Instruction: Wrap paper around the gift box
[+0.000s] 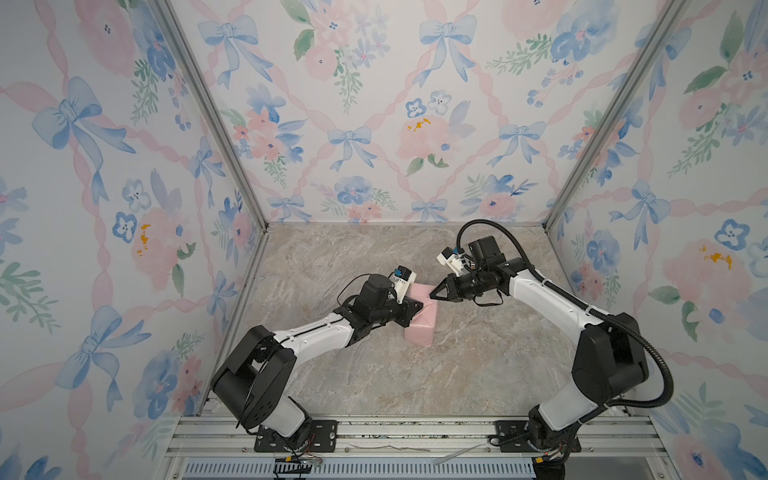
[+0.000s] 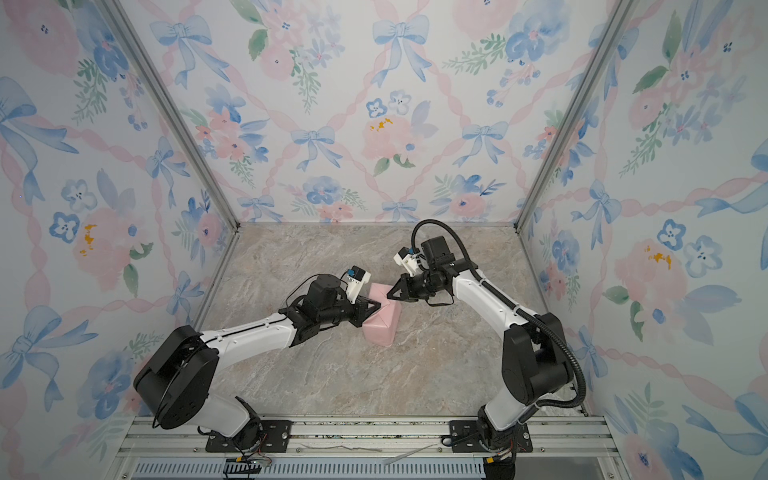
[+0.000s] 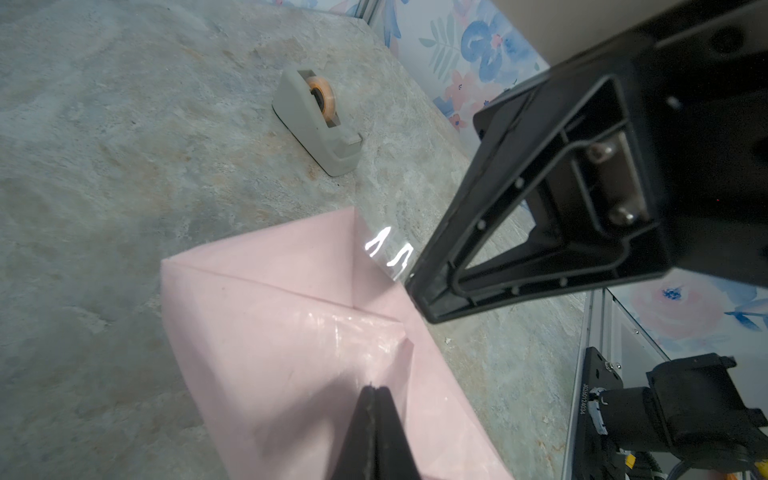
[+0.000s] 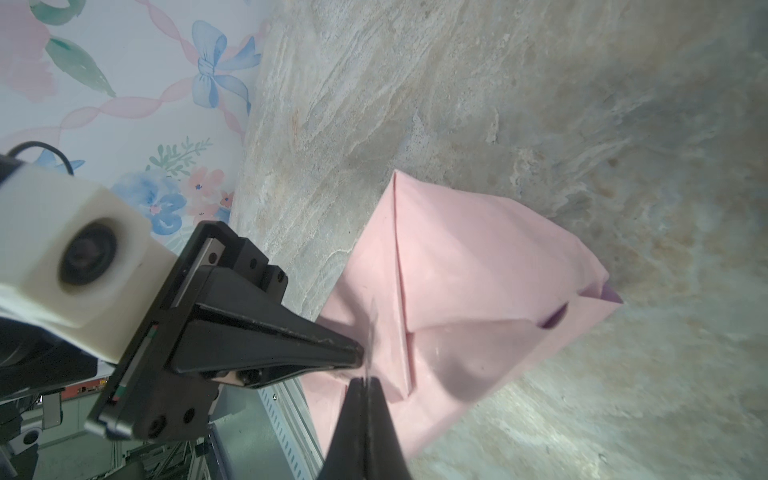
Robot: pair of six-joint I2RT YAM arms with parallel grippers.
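The paper (image 1: 422, 328) (image 2: 380, 328) is folded pale-pink side out into a parcel on the marble table, with diagonal creases on top (image 3: 291, 332) (image 4: 478, 270). The gift box is hidden inside it. My left gripper (image 1: 422, 307) (image 2: 379, 306) (image 3: 375, 388) is shut, its tip on the parcel's top, with nothing visibly held. My right gripper (image 1: 431, 296) (image 2: 388, 296) (image 4: 365, 379) is shut on a clear tape strip (image 3: 386, 253), which runs from the parcel's far corner to its tip. The two tips nearly meet above that end.
A beige tape dispenser (image 3: 316, 120) stands on the table beyond the parcel, seen only in the left wrist view. Floral walls enclose the table on three sides. A metal rail (image 1: 415, 432) carries both arm bases at the front.
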